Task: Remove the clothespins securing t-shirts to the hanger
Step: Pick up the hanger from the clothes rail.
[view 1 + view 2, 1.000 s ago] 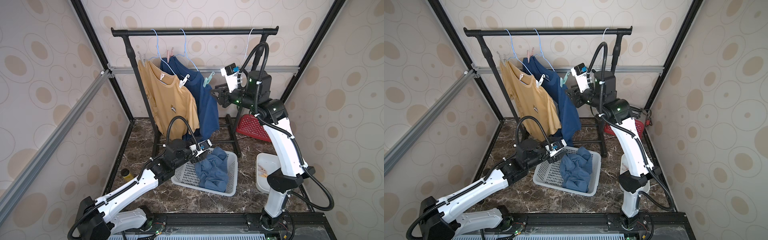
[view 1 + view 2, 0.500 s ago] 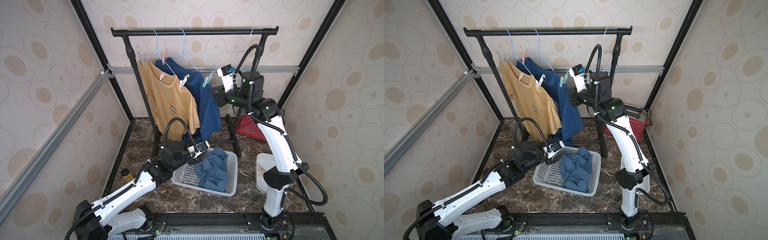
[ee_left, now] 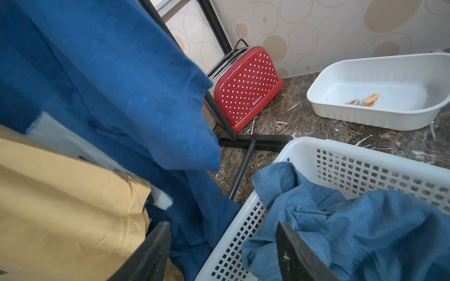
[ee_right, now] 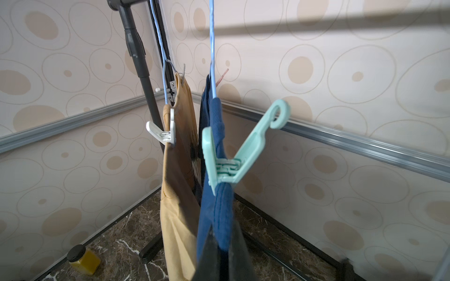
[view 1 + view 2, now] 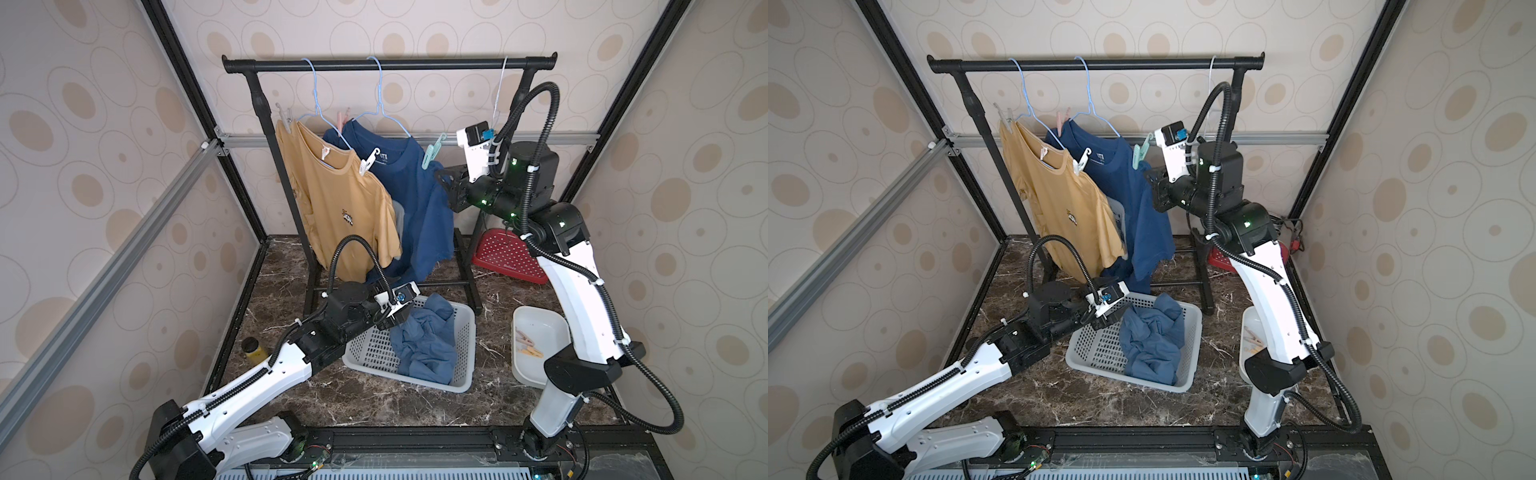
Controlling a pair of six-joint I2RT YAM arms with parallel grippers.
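Both top views look steeply down, sharing the whole rack. Wrist cameras sit close — left facing the basket, right the clothespin.

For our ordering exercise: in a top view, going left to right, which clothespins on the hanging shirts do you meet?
Pale grey plastic clothespin, pink plastic clothespin, white hook-tipped plastic clothespin, teal hook-tipped plastic clothespin.

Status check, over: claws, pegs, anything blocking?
Right claw shut on blue shirt, just under teal peg. Left claw open at basket rim. White peg on yellow shirt. Nothing blocking.
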